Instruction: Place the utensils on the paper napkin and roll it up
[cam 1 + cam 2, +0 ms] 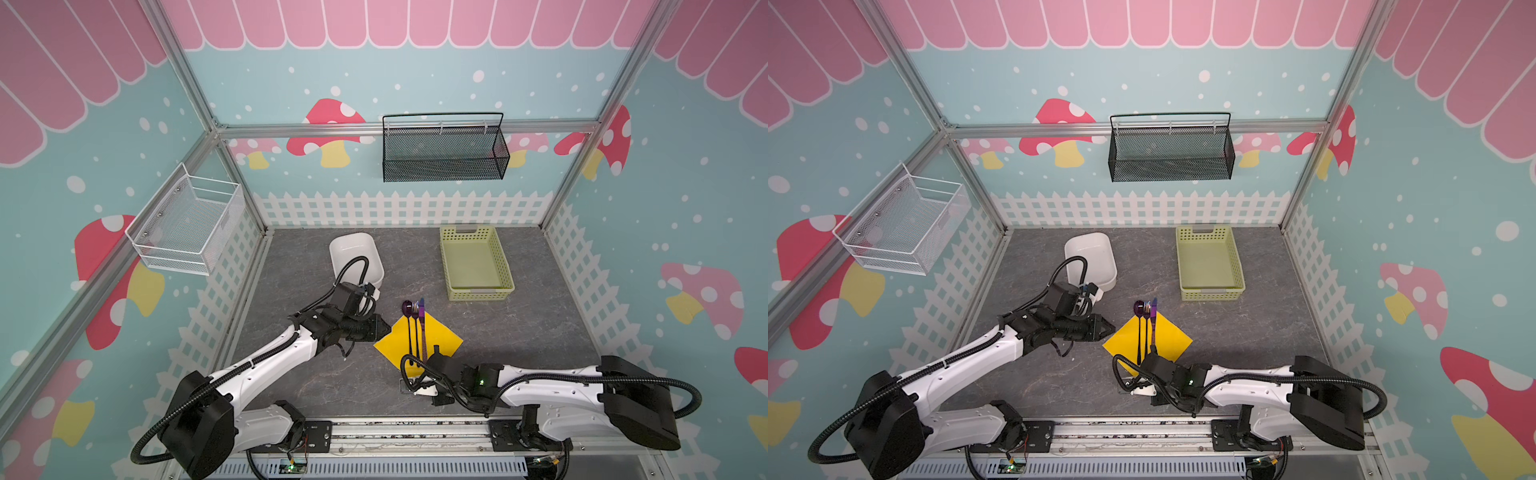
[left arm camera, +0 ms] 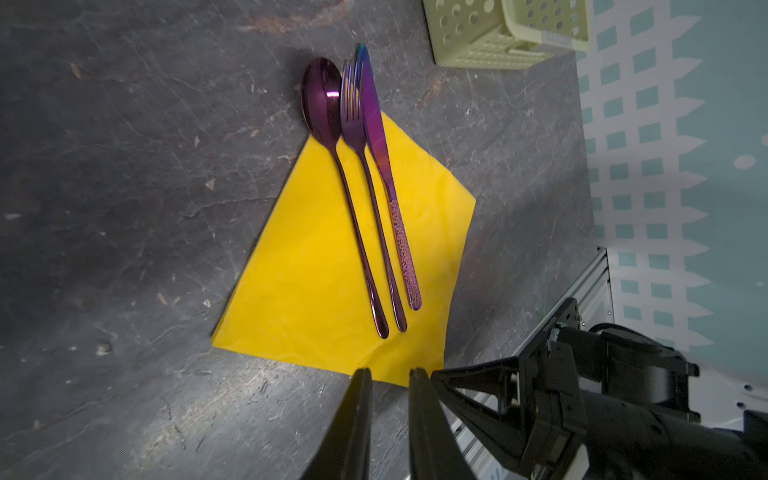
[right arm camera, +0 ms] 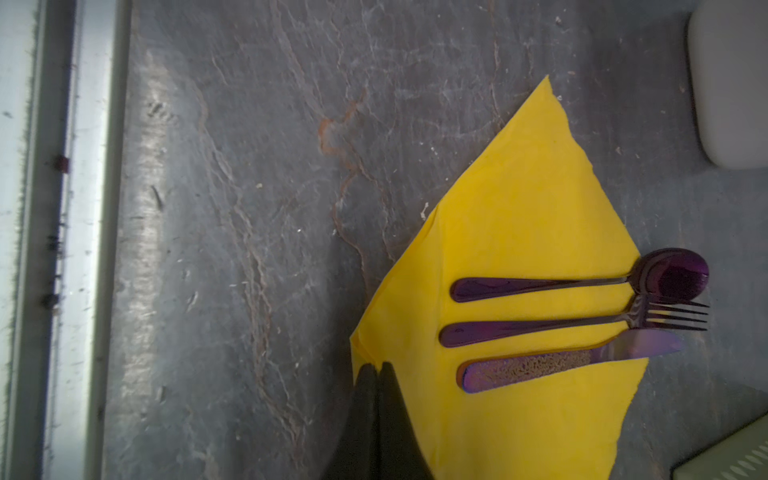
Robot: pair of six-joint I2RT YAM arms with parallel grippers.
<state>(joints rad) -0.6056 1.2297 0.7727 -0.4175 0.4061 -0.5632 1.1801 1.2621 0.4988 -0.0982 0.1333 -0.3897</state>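
The yellow paper napkin (image 1: pixel 440 340) (image 2: pixel 316 266) (image 3: pixel 519 232) lies flat as a diamond on the grey table. On it rest three purple utensils side by side: spoon (image 2: pixel 322 99), fork (image 2: pixel 353 108) and knife (image 2: pixel 374 124), with their heads past the far corner. My right gripper (image 3: pixel 376 365) is shut, its tips pinched on the napkin's near corner, just short of the knife's handle (image 3: pixel 528 368). My left gripper (image 1: pixel 388 330) (image 2: pixel 390 374) hovers by the napkin's left side. Its fingers stand a narrow gap apart with nothing between them.
A pale green perforated basket (image 1: pixel 446 266) stands at the back right and a white bin (image 1: pixel 332 253) behind the left arm. A black mesh basket (image 1: pixel 444 153) and a white wire basket (image 1: pixel 187 224) hang on the walls. A metal rail (image 1: pixel 407 432) borders the front edge.
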